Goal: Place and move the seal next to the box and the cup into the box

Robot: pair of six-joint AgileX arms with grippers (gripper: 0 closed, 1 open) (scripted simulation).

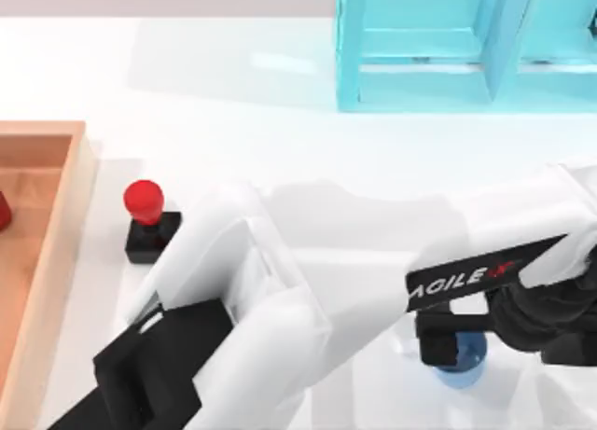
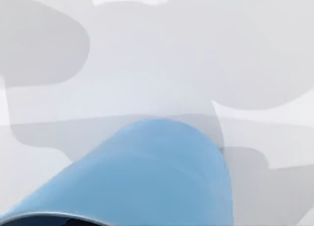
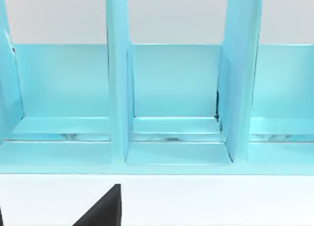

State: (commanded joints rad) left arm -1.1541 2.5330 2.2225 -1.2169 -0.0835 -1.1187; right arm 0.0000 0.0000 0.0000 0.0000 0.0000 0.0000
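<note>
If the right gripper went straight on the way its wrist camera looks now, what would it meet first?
Probably the turquoise shelf, at its middle compartment: the wrist view of the right gripper faces it squarely, with bare table between. How far off the shelf stands is unclear.

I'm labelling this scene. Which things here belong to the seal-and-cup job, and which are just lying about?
Job: seal, cup, box.
Lying about: cyan shelf unit, small red thing inside the box.

Right gripper [image 1: 457, 348] low (left arm [image 1: 224, 318] alongside)
</note>
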